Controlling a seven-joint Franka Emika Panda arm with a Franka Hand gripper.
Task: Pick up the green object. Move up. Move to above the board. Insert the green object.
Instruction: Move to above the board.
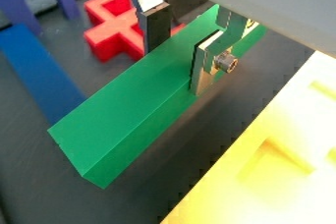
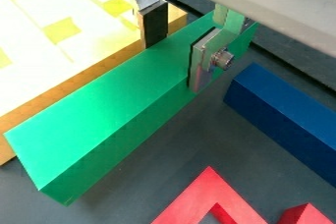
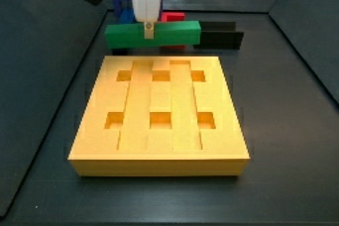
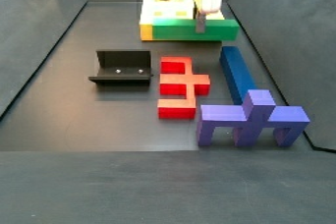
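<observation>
The green object [image 1: 125, 110] is a long green bar that lies along the far edge of the board [image 3: 159, 96], the yellow-orange slab with six square holes. The bar also shows in a wrist view [image 2: 105, 120] and in both side views [image 3: 133, 35] [image 4: 178, 29]. My gripper [image 1: 183, 53] straddles the bar across its width near the middle, with a finger against each long side. It shows the same way in the second wrist view [image 2: 179, 51] and in both side views [image 3: 149, 30] [image 4: 202, 22]. The board's edge [image 1: 282, 159] [image 2: 53, 31] runs right beside the bar.
A red block [image 4: 180, 85] [image 1: 112, 27], a blue bar [image 4: 237, 71] [image 2: 282, 110] and a purple piece [image 4: 250, 120] lie on the bar's side away from the board. The fixture [image 4: 121, 69] stands further off. A black block [image 3: 219, 34] sits behind the bar.
</observation>
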